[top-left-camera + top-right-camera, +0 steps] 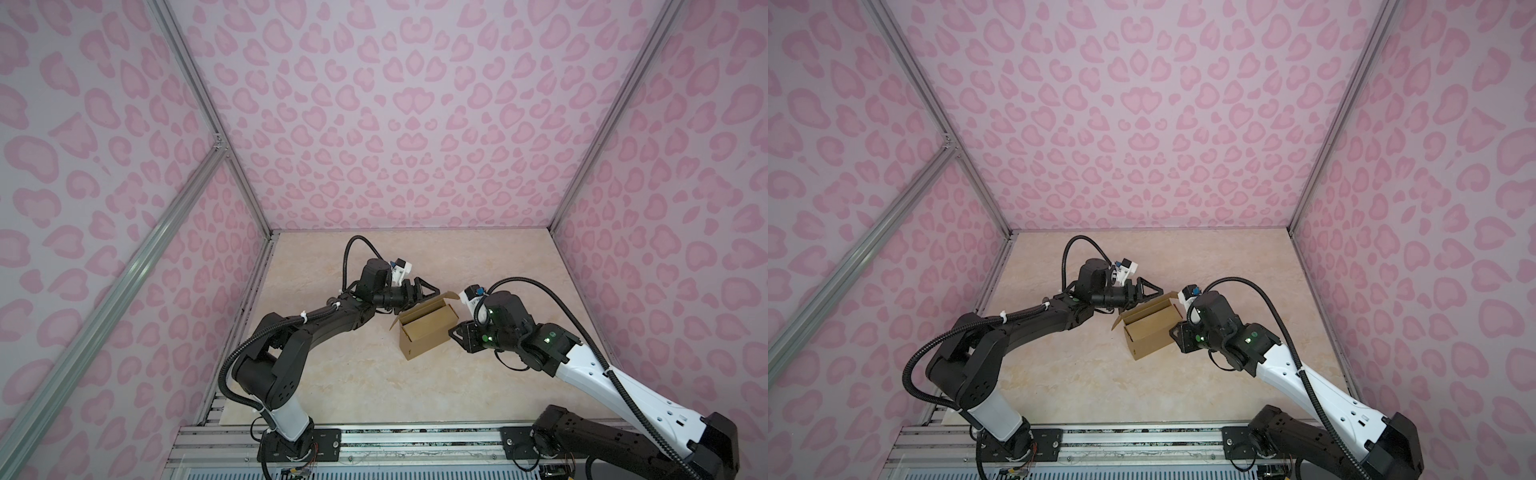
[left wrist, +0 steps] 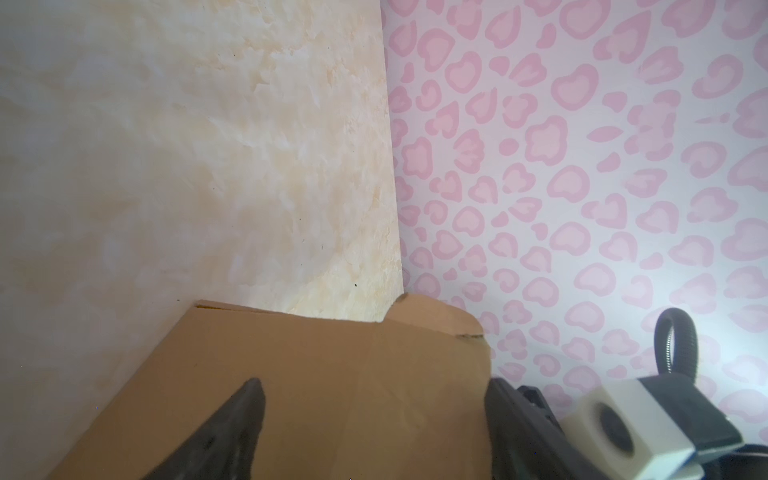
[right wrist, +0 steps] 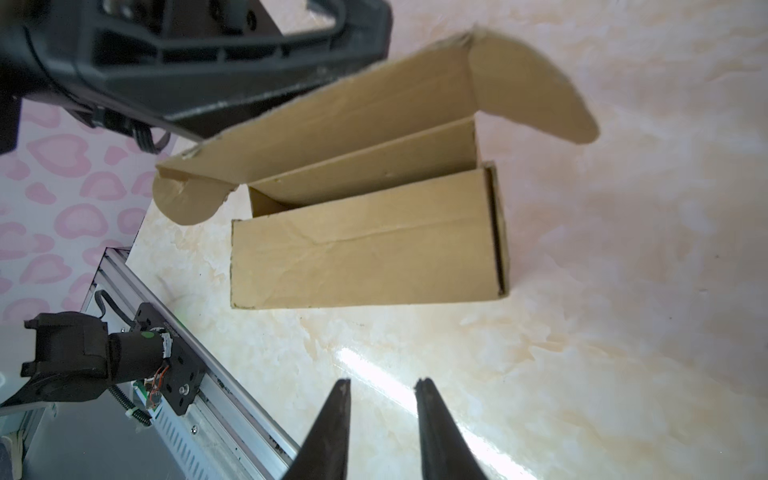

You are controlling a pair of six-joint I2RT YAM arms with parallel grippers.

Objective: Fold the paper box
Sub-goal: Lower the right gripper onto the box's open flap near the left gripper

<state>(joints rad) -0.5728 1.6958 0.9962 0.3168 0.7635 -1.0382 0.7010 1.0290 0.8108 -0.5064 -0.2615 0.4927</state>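
The brown kraft cardboard box (image 1: 428, 332) stands near the middle of the beige marbled surface (image 1: 353, 374), walls up, lid (image 3: 353, 112) raised. The left claw (image 2: 372, 382), spread wide, sits behind the lid. The right claw (image 3: 383, 381), slightly parted and empty, hovers beside the box. Closing looks next: lid down, rounded ears tucked inside.

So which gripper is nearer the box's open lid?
Left. The left gripper is right behind the raised lid of the paper box, fingers spread wide; the right gripper stands back from the front wall, fingers empty.
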